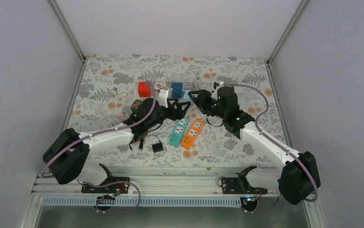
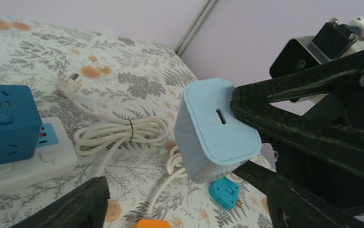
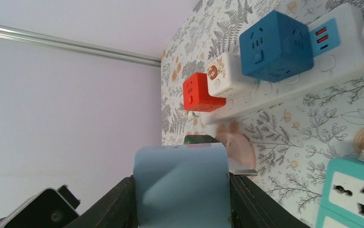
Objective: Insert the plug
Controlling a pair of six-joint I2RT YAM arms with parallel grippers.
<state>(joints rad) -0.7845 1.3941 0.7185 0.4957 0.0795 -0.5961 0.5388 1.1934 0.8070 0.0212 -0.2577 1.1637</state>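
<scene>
The plug (image 3: pixel 182 187) is a pale blue block with rounded corners, and my right gripper (image 3: pixel 182 209) is shut on it, one black finger on each side. From the left wrist, the plug (image 2: pixel 213 128) hangs above the flowered cloth with a small slot in its face, and the right gripper's fingers (image 2: pixel 294 114) hold it from the right. My left gripper (image 2: pixel 185 209) is open just below it, with both fingers well apart from it. From above, the two grippers meet mid-table, left (image 1: pixel 180 108) and right (image 1: pixel 193 97), with the plug (image 1: pixel 187 94) between them.
A white power strip (image 3: pixel 284 88) at the back carries a red cube (image 3: pixel 199 92), a white cube (image 3: pixel 227 76) and a blue cube (image 3: pixel 275 45). A teal strip (image 1: pixel 178 132) and an orange strip (image 1: pixel 192 133) lie nearer. A coiled white cord (image 2: pixel 118 133), a pale pink plug (image 3: pixel 239 147) and a black adapter (image 1: pixel 157 147) lie around.
</scene>
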